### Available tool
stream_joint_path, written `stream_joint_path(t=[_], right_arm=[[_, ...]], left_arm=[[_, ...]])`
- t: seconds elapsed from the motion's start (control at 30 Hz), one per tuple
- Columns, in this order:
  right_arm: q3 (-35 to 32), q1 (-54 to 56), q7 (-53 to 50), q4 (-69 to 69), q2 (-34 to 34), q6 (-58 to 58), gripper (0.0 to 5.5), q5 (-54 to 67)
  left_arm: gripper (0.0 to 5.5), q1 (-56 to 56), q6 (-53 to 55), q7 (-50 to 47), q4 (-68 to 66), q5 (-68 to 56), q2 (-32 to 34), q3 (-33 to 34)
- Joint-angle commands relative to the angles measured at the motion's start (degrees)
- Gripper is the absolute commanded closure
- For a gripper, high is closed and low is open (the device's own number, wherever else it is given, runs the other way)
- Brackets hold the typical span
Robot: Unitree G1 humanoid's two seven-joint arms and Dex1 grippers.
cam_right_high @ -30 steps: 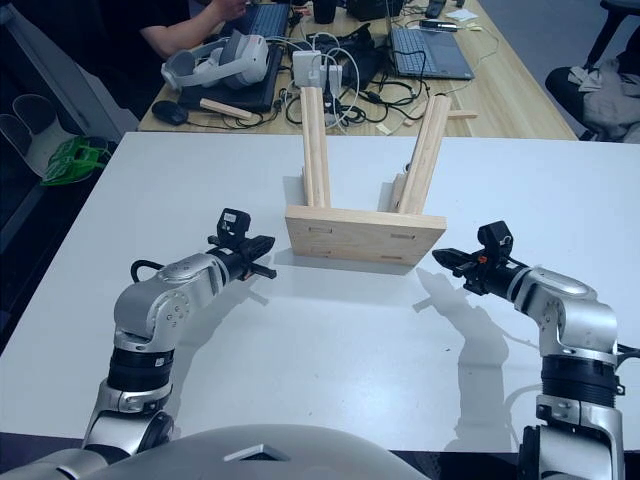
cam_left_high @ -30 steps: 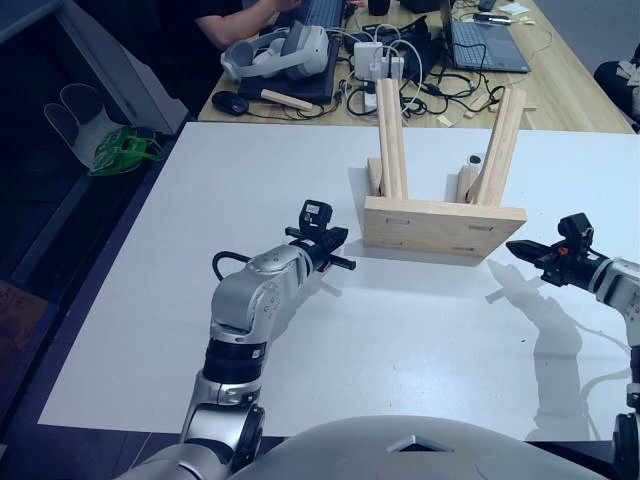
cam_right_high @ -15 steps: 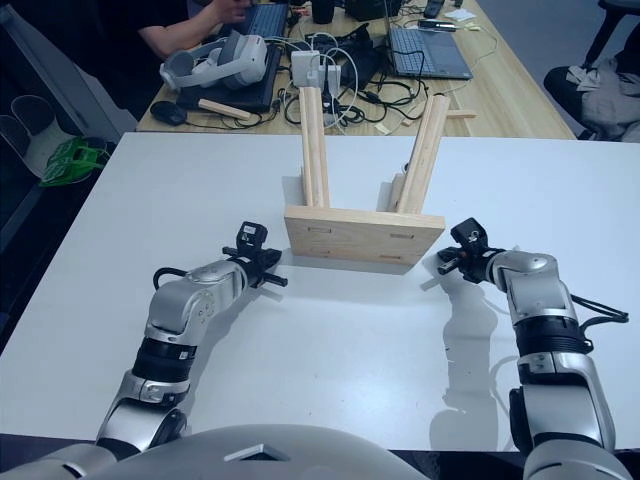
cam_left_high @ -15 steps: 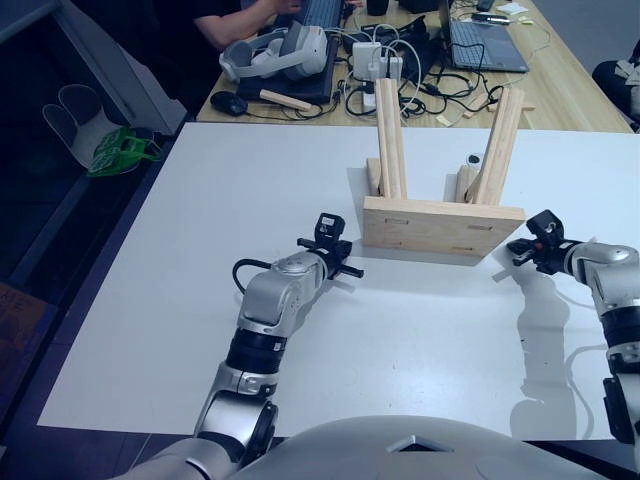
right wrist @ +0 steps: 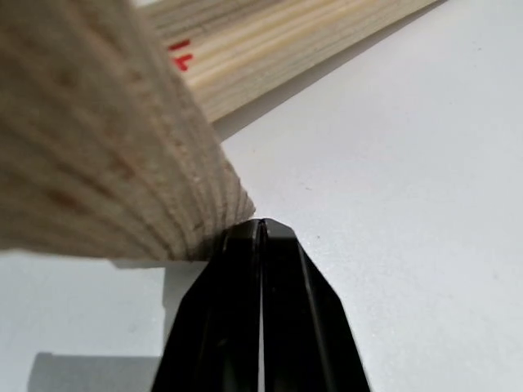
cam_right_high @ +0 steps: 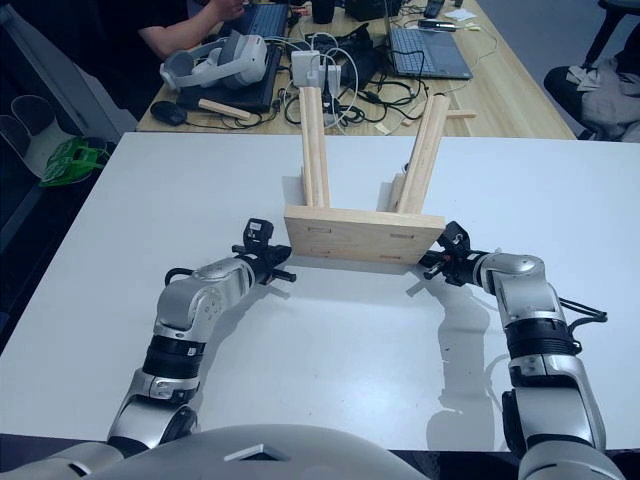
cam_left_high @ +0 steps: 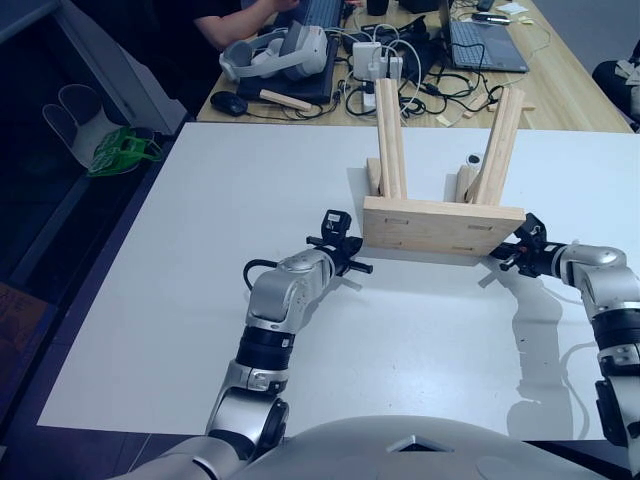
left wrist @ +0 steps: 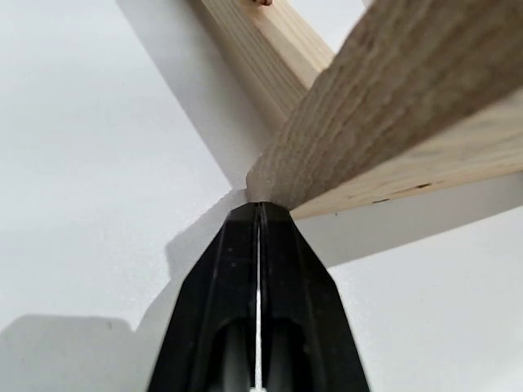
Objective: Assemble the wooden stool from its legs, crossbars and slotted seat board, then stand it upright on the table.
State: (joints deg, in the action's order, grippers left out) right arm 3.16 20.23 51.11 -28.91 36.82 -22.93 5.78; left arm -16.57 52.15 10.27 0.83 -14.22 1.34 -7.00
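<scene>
The wooden stool lies on its side on the white table [cam_left_high: 250,200]. Its slotted seat board [cam_left_high: 443,228] stands on edge, facing me. Two legs [cam_left_high: 390,140] rise behind it and slant away. My left gripper [cam_left_high: 362,268] is shut, with its tip at the board's lower left corner [left wrist: 392,106]; the left wrist view shows the shut tips [left wrist: 258,214] touching the wood. My right gripper [cam_left_high: 497,256] is shut as well, its tip [right wrist: 261,229] pressed against the board's lower right corner [right wrist: 98,147]. Neither gripper holds anything.
A short wooden piece [cam_left_high: 468,178] stands behind the seat board between the legs. Beyond the table's far edge is a desk with a headset [cam_left_high: 275,50], laptops, cables and a loose wooden bar [cam_left_high: 285,99]. A green object [cam_left_high: 125,148] lies off the table's left corner.
Both arms have moved inward along the table, the left gripper rightward and the right gripper leftward, until their tips met the seat board's lower corners. The stool has stayed put.
</scene>
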Motion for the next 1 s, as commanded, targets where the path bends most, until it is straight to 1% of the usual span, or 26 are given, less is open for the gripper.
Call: stream_joint_path(t=[0.03,0.17,0.4,0.6,1.0], right_arm=[[0.0,-1.6,1.2,1.5,-0.5,-1.0,5.50,0.9],[-0.8,-2.6,3.0,4.3,-0.8,-2.3,5.50,3.3],[-4.4,-3.8,6.2,11.1,-1.5,-6.5,5.50,9.3],[-6.9,-5.4,8.1,16.9,-1.5,-11.5,5.50,13.9],[-7.8,-7.4,8.0,22.6,-1.6,-14.9,5.50,16.2]], left_arm=[[5.47,-0.1,-0.2,0.4,-0.6,-0.2,-0.8,-0.1],[5.47,-0.1,0.4,2.7,-0.6,-1.8,-0.9,0.2],[5.47,1.2,3.4,8.8,2.6,-5.6,0.4,-0.2],[5.47,2.8,5.0,12.6,6.8,-10.1,0.9,2.0],[5.47,2.5,5.9,14.1,10.8,-14.4,-0.1,5.4]])
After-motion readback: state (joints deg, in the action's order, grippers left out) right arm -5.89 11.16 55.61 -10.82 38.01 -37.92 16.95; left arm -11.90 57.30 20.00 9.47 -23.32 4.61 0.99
